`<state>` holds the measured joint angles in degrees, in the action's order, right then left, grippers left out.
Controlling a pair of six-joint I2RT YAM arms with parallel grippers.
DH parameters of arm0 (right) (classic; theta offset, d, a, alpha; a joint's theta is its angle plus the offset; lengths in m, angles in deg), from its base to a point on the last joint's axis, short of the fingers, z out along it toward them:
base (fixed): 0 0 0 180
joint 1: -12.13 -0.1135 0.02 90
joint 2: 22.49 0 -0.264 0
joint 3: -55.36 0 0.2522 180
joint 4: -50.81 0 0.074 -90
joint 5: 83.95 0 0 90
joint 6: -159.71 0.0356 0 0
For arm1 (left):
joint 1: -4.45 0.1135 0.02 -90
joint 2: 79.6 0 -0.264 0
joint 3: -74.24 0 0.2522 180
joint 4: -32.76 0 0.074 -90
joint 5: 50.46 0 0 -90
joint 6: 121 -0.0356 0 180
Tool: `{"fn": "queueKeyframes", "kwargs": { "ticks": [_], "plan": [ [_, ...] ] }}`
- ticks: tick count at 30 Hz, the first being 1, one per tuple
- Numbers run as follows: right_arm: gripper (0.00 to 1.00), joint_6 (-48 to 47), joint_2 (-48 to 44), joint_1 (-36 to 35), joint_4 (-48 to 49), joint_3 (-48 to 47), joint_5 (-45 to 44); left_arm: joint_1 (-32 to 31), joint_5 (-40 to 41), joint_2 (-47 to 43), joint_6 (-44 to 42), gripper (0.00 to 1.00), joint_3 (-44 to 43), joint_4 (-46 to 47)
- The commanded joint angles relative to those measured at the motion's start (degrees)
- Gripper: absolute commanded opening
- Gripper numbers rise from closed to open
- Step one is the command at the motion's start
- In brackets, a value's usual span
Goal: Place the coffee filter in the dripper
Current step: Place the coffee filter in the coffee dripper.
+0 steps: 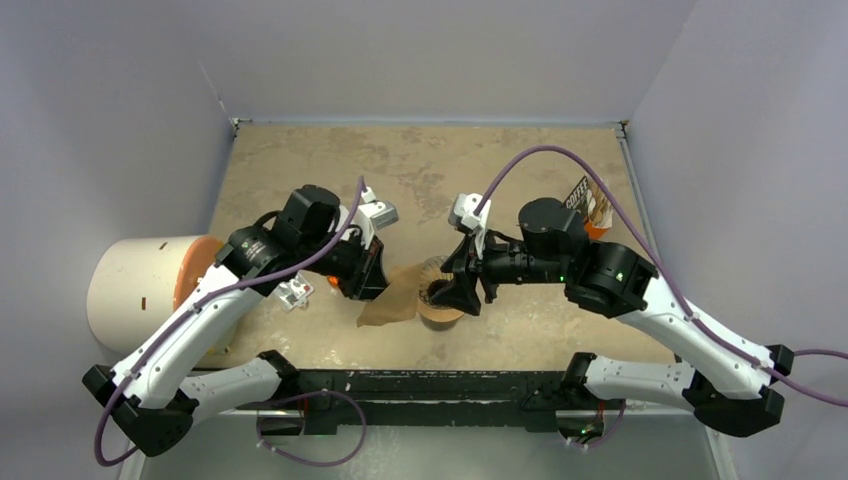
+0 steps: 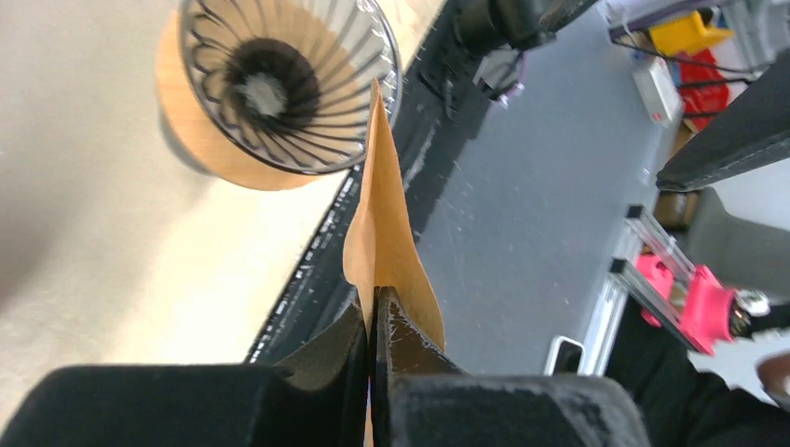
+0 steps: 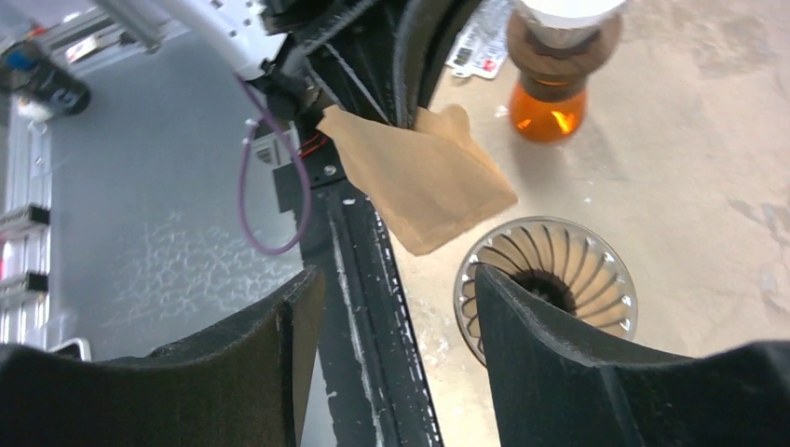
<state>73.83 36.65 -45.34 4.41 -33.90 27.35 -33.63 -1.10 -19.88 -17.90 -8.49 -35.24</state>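
My left gripper (image 1: 368,283) is shut on the tan paper coffee filter (image 1: 393,298), pinching its edge between the jaws (image 2: 376,303). The flattened filter (image 2: 382,219) hangs out from the jaws, and its far tip reaches the rim of the dripper (image 2: 279,84). The dripper (image 1: 440,303), clear ribbed glass on a brown ring collar, stands upright near the table's front edge. My right gripper (image 1: 462,290) is open and empty, hovering with its jaws over the dripper's right side. The filter (image 3: 419,182) shows beyond them.
An orange glass vessel (image 3: 550,107) with a wooden collar stands behind the filter, mostly hidden by my left arm in the top view. A black-and-orange coffee packet (image 1: 590,205) stands at the back right. A large white cylinder (image 1: 140,285) sits at the left table edge. The table's front edge (image 3: 359,279) is close.
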Motion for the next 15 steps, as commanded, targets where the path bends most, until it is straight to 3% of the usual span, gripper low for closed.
{"fn": "queueKeyframes", "kwargs": {
  "ticks": [1, 6, 15],
  "plan": [
    [0.65, 5.3, -1.0, -0.4, 1.3, -0.6, -11.0, -0.9, 11.0, -0.9, 2.5, 0.0, -5.7, -0.2],
    [0.67, 13.6, -1.1, -0.3, 1.3, -1.4, -20.3, -3.6, 19.3, -0.6, 7.5, 0.0, -8.8, 1.1],
    [0.68, 28.6, -1.0, -0.3, 6.2, -1.3, -29.0, -17.4, 45.6, 5.5, 11.9, 0.0, -15.7, 0.4]
  ]
}}
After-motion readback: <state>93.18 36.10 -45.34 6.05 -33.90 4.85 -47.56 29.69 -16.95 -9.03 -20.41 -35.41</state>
